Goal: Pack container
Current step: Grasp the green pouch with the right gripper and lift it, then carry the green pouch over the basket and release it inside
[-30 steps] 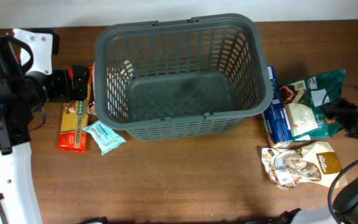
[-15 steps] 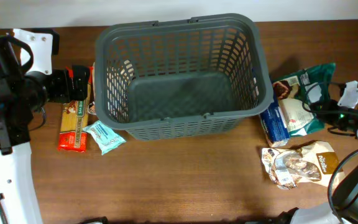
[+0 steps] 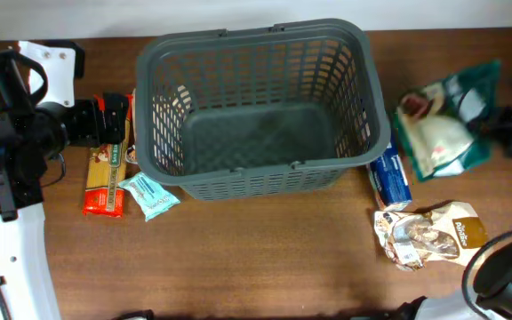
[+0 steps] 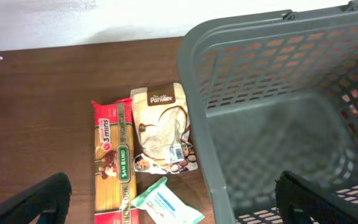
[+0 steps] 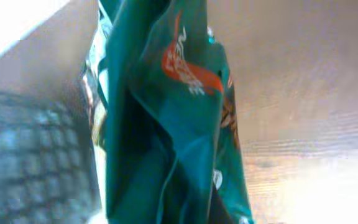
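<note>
A large dark grey plastic basket (image 3: 256,182) with slotted sides and a thick rim sits upright on a brown wooden table (image 3: 265,267), at the middle of its far half. The basket's solid base is plainly visible from overhead.

To the left of the basket, a long red and yellow spaghetti packet (image 3: 107,178) lies flat and lengthwise, just beside the basket wall. A small pale blue and white packet (image 3: 149,196) lies at the basket's front left corner, touching the spaghetti. The left wrist view also shows a tan pouch (image 4: 160,130) between the spaghetti and the basket wall (from overhead the basket's rim hides most of it).

The left gripper (image 4: 179,202) hovers over these packets to the left of the basket. Its two dark fingers are spread wide, with nothing between them.

To the right of the basket, a blue box (image 3: 389,178) lies against the front right corner. A crumpled tan and silver bag (image 3: 429,233) lies nearer the front edge. Further right of the basket, the right gripper (image 3: 485,133) pinches a green and white bag (image 3: 443,124), which is tilted and blurred. That green bag fills the right wrist view, so the fingers themselves are hidden there.
</note>
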Robot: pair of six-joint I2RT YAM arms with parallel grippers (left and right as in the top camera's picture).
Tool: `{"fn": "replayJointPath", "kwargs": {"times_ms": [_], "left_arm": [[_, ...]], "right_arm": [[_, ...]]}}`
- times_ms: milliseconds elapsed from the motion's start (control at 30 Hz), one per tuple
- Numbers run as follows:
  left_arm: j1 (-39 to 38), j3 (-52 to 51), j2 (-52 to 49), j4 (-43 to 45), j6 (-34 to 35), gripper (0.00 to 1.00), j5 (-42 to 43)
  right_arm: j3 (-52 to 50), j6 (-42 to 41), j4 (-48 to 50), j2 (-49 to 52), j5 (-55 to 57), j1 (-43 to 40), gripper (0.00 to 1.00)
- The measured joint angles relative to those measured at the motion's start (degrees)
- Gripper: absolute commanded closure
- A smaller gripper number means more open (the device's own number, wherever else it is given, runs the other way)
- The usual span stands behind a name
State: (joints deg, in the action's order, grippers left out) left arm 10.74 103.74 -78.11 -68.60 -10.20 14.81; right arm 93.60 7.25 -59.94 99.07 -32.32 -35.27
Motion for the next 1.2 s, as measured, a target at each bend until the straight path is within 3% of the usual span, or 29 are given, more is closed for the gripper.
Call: {"fn": "replayJointPath", "kwargs": {"times_ms": [300,500,667,900,1200], "left_arm": [[0.0,0.0,0.0,0.0,0.0,0.01,0.0],[0.0,0.0,0.0,0.0,0.0,0.01,0.0],[0.0,0.0,0.0,0.0,0.0,0.01,0.0],[0.0,0.0,0.0,0.0,0.0,0.01,0.0],[0.0,0.0,0.0,0.02,0.0,0.01,0.0]], "right_arm": [[26.97,-0.04,-11.8,-4.22,0.04,5.42,0.96],[40.61,0.13,-13.86,-6.56,-0.76,18.64,0.96],[42.69,3.96,-14.16,-7.61,-2.08,31.17,0.96],[42.69,17.29,-16.35,-1.55,4.76,45.13,0.96],[42.66,29.24,-16.35,14.29,13.38,49.31,0.96]]}}
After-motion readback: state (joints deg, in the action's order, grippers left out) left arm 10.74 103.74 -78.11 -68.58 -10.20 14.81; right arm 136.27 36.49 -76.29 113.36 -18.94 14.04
